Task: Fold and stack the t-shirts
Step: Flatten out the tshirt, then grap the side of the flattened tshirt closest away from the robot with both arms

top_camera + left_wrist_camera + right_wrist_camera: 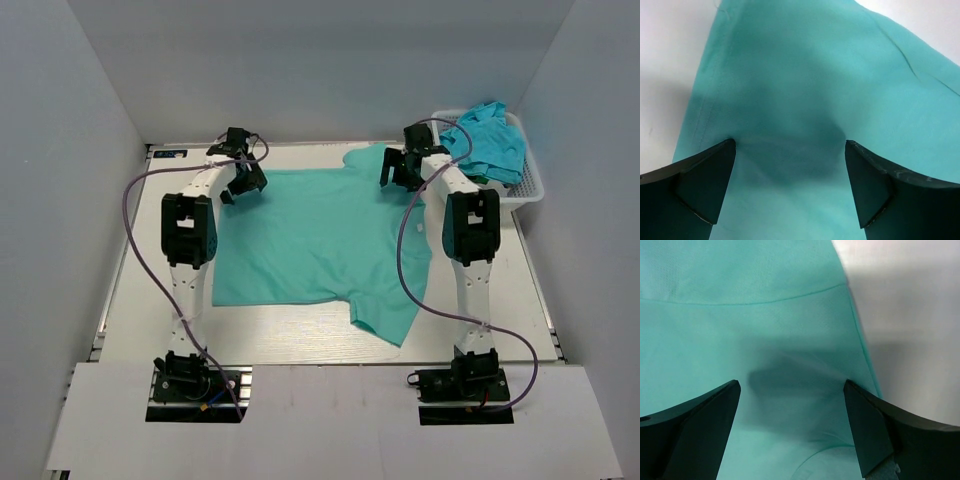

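The green t-shirt [320, 240] lies spread flat in the middle of the overhead frame. The left gripper [243, 178] is over the shirt's upper left corner and the right gripper [398, 170] is over its upper right part, near a sleeve. In each wrist view the dark fingers [700, 185] stand wide apart at the bottom of the frame, with smooth green cloth filling the gap between them. Neither pair has hold of anything, and I cannot tell whether the tips touch the fabric.

The table [300, 335] is pale and light-toned, boxed in by plain grey walls.

There are two t-shirts. The second, a blue t-shirt [490, 140], lies crumpled in the one white basket [530, 185] at upper right. There are two arms.
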`<state>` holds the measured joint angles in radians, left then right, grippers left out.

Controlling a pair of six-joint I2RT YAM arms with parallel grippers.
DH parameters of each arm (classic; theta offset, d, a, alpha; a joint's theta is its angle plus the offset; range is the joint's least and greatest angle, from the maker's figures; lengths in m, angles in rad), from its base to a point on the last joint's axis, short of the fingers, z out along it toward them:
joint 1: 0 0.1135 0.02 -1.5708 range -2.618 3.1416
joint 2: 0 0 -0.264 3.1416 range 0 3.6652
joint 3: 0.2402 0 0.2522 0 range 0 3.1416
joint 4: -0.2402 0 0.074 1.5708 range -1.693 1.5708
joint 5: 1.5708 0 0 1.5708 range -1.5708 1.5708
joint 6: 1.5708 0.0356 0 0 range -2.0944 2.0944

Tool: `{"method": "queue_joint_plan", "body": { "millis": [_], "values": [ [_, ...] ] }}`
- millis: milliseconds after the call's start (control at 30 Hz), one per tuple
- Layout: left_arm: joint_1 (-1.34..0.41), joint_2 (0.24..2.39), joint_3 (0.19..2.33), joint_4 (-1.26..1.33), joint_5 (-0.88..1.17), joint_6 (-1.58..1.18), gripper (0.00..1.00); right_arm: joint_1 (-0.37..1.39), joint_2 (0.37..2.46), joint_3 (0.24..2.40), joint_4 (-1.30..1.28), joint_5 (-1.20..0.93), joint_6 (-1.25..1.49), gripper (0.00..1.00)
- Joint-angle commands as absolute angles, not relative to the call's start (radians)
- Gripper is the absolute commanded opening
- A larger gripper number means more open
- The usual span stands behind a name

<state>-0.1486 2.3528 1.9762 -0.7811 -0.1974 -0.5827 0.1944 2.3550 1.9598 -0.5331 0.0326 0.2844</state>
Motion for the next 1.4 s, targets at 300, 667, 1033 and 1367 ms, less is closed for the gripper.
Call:
{"method": "queue_joint_plan", "body": {
  "millis": [300,667,1033,1367],
  "values": [
    [-0.124,2.294,2.241,-0.824,-0.146,-0.465,1.0,0.182,2.33,2.223,-0.456,-0.137,0.115,0.9],
    [-0.124,1.565,1.307,-0.893,-0.284,-0.759,1.0,0.261,1.694,1.403,-0.375,-0.169,0.173,0.9],
    [-0.124,1.296,0.821,-0.779,-0.213,-0.904,1.0,0.305,1.166,0.755,-0.356,-0.187,0.354,0.9],
    [-0.115,1.324,0.73,-0.712,-0.201,-0.945,0.91,0.31,1.104,0.738,-0.537,-0.161,0.347,0.9]
  ]
}}
